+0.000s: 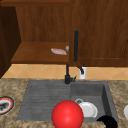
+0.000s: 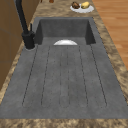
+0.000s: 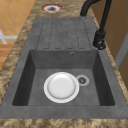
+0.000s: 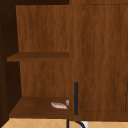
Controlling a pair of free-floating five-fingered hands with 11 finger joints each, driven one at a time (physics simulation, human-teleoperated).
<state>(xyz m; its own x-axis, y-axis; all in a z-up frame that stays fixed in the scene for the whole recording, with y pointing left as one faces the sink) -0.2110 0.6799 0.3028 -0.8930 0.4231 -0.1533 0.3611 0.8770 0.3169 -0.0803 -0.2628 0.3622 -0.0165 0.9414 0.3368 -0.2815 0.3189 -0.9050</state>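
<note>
One black right hand (image 1: pixel 108 122) hangs low at the front lip of the sink (image 1: pixel 42 97); how open or closed it is cannot be made out. Nearest it is a white plate (image 1: pixel 87 109), just up and left of the hand, flat on the basin floor and round, with no long axis. A red ball (image 1: pixel 67 114) sits farther left. The right side view lays the plate (image 3: pixel 61 87) out whole, with the drain (image 3: pixel 82 80) just beside its rim.

The sink (image 1: pixel 45 100) is faced frontally, viewed lengthwise from both sides; the cabinet shelf (image 4: pixel 40 107) is shared by front and upper views.
</note>
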